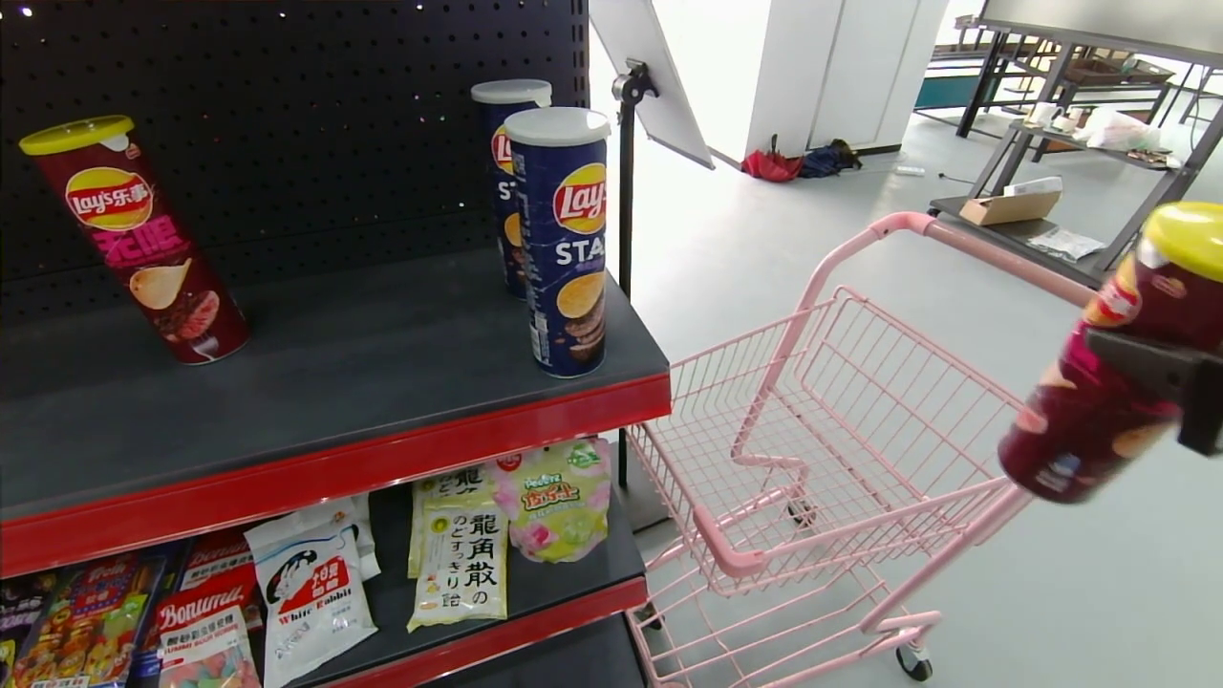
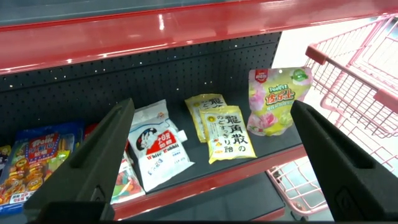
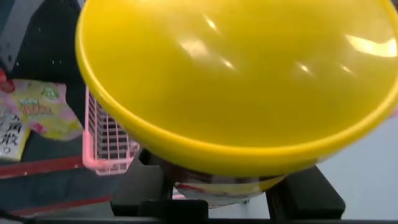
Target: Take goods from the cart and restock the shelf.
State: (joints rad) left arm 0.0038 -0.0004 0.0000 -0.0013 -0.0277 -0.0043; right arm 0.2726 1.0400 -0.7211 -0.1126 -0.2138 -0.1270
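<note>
The right gripper is clenching a red can round its middle, one jaw on each side of the tube. It is holding the can tilted in the air, yellow lid uppermost, near the cart on the side away from the shelves. Gripping at mid-height is probably meant to stop the tall can from swinging and to leave its base free for setting down.

The left gripper is hanging with its jaws spread wide and nothing between them. It is facing the lower shelf, where candy bags are propped upright. It is likely waiting low so that it is not blocking the way from the top shelf.

On that top shelf a second red can is standing at the left, near the back panel. Two blue cans are standing at the right end, one just behind the other, so flavours are being grouped. The held can is probably heading for the cart. Getting there is going to call for carrying the can in over the basket's rim without knocking it.
</note>
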